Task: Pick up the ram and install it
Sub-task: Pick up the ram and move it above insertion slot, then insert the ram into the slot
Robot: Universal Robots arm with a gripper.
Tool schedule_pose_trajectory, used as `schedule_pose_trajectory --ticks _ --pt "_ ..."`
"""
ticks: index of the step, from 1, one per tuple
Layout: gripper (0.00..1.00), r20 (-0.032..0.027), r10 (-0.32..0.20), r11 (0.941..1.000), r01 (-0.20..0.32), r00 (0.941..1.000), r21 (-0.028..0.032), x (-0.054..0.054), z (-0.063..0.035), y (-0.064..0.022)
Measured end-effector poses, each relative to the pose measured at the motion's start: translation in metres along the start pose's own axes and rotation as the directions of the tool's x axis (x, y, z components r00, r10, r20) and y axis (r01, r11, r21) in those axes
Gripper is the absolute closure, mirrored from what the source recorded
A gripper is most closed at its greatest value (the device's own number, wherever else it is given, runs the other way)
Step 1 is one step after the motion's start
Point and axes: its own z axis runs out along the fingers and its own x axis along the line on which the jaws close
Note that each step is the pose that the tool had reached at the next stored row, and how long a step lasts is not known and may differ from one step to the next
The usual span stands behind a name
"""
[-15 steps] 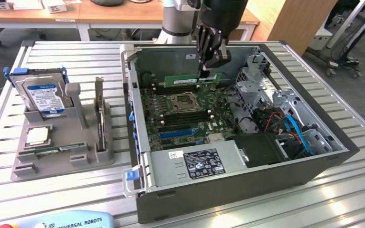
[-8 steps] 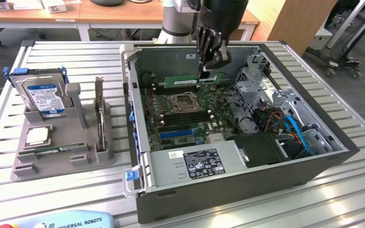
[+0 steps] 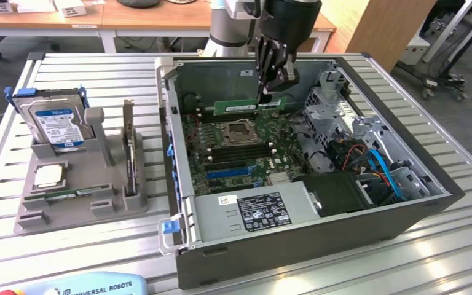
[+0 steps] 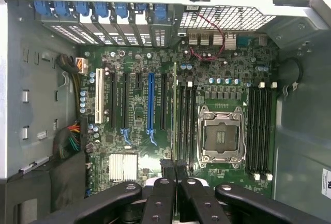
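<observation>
Gripper (image 3: 267, 91) is clamped shut on the ram (image 3: 244, 106), pinching it by the top edge roughly mid-length, so the stick hangs below the fingers (image 4: 166, 171) with its contact edge facing down at the board (image 3: 219, 144). It's inside the case (image 3: 302, 246), at the far end from the exterior camera. To me it looks raised off the board, not seated in anything.

From the wrist cam you're looking straight down the stick, so the ram (image 4: 175, 115) is just a thin green line running away from the gripper (image 4: 175, 175).

The bit that matters is that this line runs parallel to the black slots (image 4: 187, 125) next to the socket (image 4: 221, 136). So the long axis already matches the slot direction, with no twist that I can see.

Sideways it sits just beside that bank, on the side toward the blue slot (image 4: 151, 102), between the two. I honestly can't tell whether it's dead over the outermost black slot or a hair off, since the camera looks down along the fingers. There's a second bank of black slots on the other side of the socket, well apart from the stick.

Over on the exterior view's left, the drive (image 3: 56, 123) sits on its grey stand (image 3: 80, 206), well away from the gripper.
</observation>
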Motion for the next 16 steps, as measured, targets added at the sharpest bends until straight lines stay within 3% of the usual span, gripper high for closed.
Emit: schedule_pose_trajectory --ticks 8,16 --pt "0.89 0.0002 0.000 1.0000 0.000 1.0000 0.0001 -0.010 0.0016 -0.0002" --pt "0.89 0.0001 0.000 1.0000 0.000 1.0000 0.0000 -0.010 0.0017 -0.0002"
